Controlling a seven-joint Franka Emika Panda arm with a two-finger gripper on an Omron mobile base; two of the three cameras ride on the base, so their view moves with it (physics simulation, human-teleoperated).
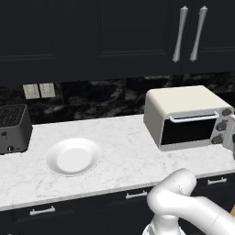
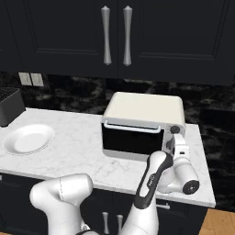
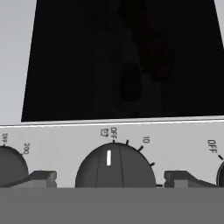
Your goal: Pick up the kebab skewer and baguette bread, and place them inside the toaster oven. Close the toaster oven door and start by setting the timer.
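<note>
The cream-white toaster oven [image 1: 183,105] [image 2: 142,108] stands on the counter, and its dark glass door [image 1: 188,131] [image 2: 131,140] is closed under the pale bar handle [image 2: 132,128]. My gripper [image 3: 113,178] [image 2: 176,140] [image 1: 229,133] is open at the oven's knob column. In the hand view its fingertips [image 3: 41,177] stand on either side of a round dial [image 3: 114,164], apart from it. The dial's white mark points at OFF. Faint reddish shapes [image 3: 153,48] show behind the glass [image 3: 122,61], too dim to name. The kebab skewer and the baguette bread are hidden.
An empty white plate [image 1: 73,156] [image 2: 28,138] lies on the marble counter [image 1: 119,137] left of the oven. A black slot toaster [image 1: 13,128] [image 2: 9,105] stands at the far left. Dark cabinets hang above. More knobs [image 3: 8,168] flank the dial.
</note>
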